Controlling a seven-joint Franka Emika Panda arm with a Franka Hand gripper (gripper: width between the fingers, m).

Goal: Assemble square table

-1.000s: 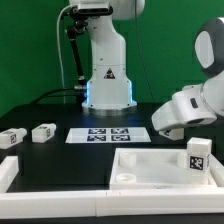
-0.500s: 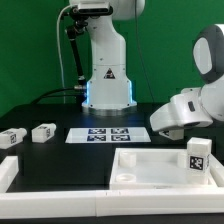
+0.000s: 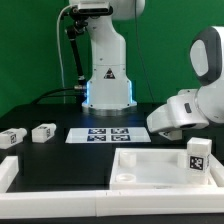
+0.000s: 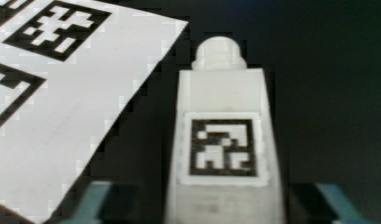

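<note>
In the wrist view a white leg block with a black-and-white tag lies on the black table. Its near end sits between my gripper's fingers. The jaws stand apart with a dark gap on each side of the leg, so the gripper is open. In the exterior view my gripper hangs low at the right, just behind the square tabletop, and partly hides that leg. Another tagged leg stands upright at the tabletop's right. Two more legs lie at the left.
The marker board lies in front of the robot base; its corner shows next to the leg in the wrist view. White border bars run along the front left and front edge.
The gripper and arm have shifted slightly toward the exterior view's left. Nothing else has moved.
</note>
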